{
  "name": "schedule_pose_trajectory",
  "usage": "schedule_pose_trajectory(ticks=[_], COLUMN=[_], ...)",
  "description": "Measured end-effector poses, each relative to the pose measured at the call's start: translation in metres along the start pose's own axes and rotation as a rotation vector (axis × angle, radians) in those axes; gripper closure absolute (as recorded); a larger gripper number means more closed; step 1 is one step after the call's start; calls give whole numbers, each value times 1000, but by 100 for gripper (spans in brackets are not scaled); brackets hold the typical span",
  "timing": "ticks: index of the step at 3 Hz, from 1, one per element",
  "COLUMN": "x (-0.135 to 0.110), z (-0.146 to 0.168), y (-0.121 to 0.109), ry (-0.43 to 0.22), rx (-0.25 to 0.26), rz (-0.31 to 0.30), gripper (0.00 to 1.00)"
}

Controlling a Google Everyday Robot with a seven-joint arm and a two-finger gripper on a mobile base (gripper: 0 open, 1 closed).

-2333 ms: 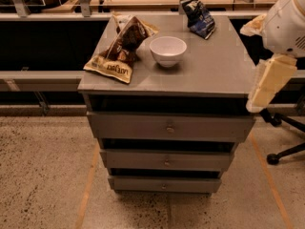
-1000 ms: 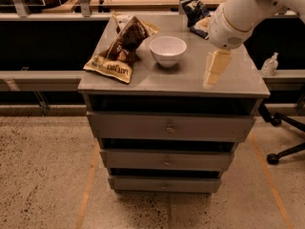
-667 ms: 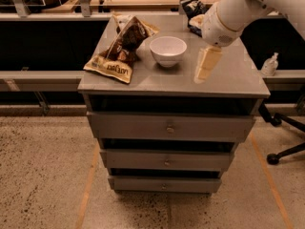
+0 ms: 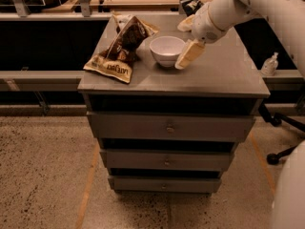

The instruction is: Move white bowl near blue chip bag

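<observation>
Grasp not yet made. My gripper (image 4: 186, 42) hangs at the white bowl's (image 4: 166, 48) right rim, fingers apart. The blue chip bag (image 4: 191, 5) waits beyond the bowl, so the carry is all still ahead.

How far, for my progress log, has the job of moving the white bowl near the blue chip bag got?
Done: only the approach. The gripper is open at the right rim of the white bowl. In hand: lining up a grasp; the bowl rests on the cabinet, unlifted, beside the brown snack bag. Left: grip, carry toward the back, where the blue chip bag peeks out behind the arm, and set down.
</observation>
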State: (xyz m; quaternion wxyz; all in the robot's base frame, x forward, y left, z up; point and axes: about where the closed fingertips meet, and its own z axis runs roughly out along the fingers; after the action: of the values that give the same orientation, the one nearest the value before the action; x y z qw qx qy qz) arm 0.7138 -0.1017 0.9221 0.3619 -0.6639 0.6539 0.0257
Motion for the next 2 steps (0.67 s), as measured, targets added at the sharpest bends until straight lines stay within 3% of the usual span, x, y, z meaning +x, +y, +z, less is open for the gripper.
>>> schedule_pose_trajectory(ticks=[1, 2], x=[-10, -15], z=[27, 53], y=[-4, -2], ry=[-78, -116], rx=[-22, -58], rz=[65, 127], gripper=[47, 47])
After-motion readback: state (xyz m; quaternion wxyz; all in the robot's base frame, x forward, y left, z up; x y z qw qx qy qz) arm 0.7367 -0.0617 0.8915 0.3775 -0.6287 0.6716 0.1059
